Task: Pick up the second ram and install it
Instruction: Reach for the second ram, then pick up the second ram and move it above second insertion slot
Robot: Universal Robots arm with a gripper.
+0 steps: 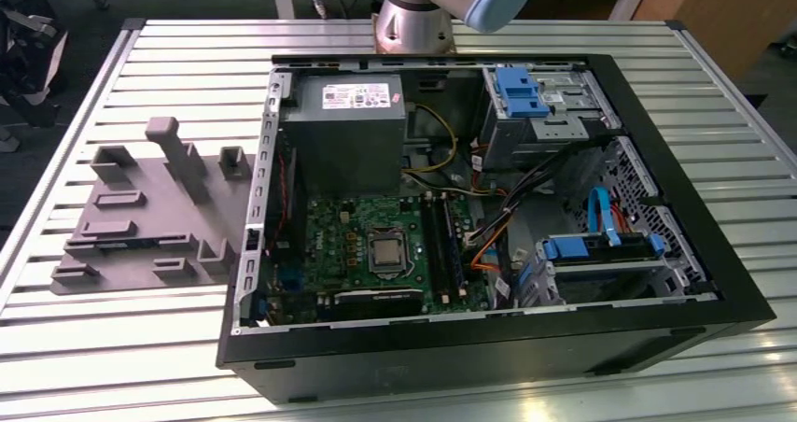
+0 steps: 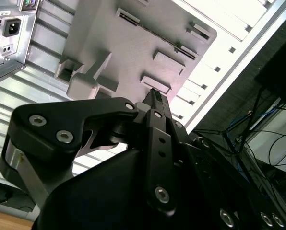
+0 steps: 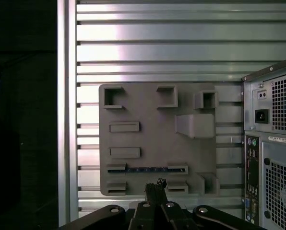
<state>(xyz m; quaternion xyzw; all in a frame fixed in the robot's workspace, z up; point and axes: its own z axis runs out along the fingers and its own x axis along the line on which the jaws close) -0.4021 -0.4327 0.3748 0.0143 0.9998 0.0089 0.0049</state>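
The second ram [image 3: 148, 169] is a narrow blue-green stick standing on its long edge in the grey tray [image 3: 148, 143], held between two raised blocks. In the exterior view the ram [image 1: 129, 245] shows as a bluish strip near the tray's [image 1: 137, 212] front side, at the exterior view's left of the computer case. My gripper [image 3: 155, 184] hangs well above the tray, its tips just off the ram's row. Its black fingers [image 2: 152, 98] are pressed together, shut on nothing.
The open black computer case [image 1: 498, 347] lies on the slatted metal table [image 1: 187, 58]. Inside are the green motherboard [image 1: 361, 226] with its silver chip [image 1: 387, 252], dark memory slots [image 1: 445, 240], a grey power supply [image 1: 342, 128], blue drive brackets and loose cables. The arm's base [image 1: 417, 21] stands behind the case.
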